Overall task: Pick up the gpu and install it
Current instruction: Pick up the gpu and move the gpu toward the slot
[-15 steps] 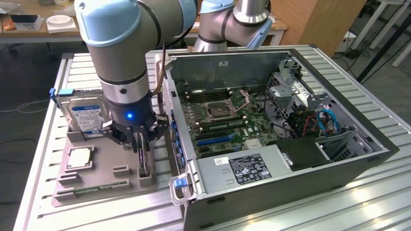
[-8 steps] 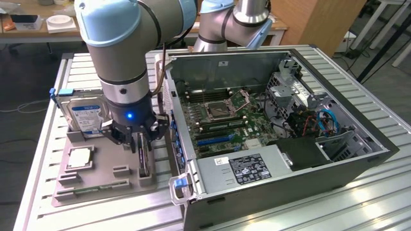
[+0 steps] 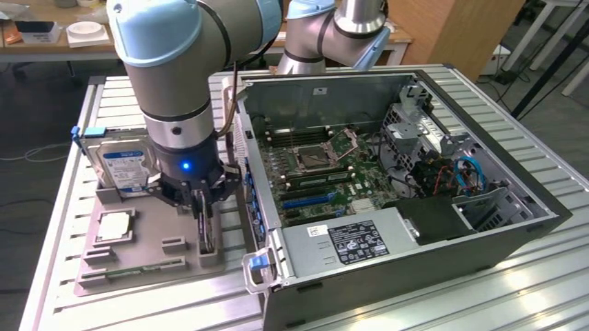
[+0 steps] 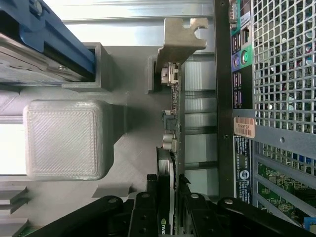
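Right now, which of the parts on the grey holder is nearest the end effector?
The thin dark graphics card, standing on edge under the end effector; the hard drive, processor and memory stick lie farther off.

gpu [image 3: 208, 234] upright in tray [image 3: 154, 222], beside case [image 3: 396, 276].

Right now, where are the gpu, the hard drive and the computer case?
gpu [image 4: 174, 148], wrist view, card edge
hard drive [image 3: 124, 169], exterior view, blue-white label
computer case [image 3: 414, 276], exterior view, dark near wall
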You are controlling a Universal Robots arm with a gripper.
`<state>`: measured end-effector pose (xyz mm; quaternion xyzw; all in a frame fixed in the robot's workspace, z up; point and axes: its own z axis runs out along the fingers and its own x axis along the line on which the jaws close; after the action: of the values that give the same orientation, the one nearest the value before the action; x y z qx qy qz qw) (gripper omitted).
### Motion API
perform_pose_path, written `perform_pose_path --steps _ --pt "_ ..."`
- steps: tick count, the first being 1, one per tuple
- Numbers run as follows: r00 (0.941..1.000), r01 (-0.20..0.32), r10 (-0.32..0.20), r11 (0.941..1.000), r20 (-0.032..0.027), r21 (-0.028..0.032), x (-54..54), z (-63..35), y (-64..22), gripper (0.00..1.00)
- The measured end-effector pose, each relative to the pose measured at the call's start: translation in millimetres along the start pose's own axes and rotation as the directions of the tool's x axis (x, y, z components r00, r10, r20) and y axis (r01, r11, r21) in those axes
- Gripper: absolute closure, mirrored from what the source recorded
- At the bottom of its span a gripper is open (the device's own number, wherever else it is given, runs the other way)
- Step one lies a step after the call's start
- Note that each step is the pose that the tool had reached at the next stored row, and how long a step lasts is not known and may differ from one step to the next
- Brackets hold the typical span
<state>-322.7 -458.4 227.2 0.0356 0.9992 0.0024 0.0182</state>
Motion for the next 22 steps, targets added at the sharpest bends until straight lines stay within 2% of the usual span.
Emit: perform_pose_path --steps 5,18,22 --pt "1.0000 0.000 0.000 1.0000 0.0003 -0.0002 -0.1 -0.5 0.1 0.74" --pt "1.0000 0.001 -0.001 1.0000 0.0001 -0.0001 -2.2 -59.3 0.4 0.74" --pt "0.9995 0.031 -0.031 0.9995 0.0000 -0.0017 -2.9 -77.6 0.5 0.74"
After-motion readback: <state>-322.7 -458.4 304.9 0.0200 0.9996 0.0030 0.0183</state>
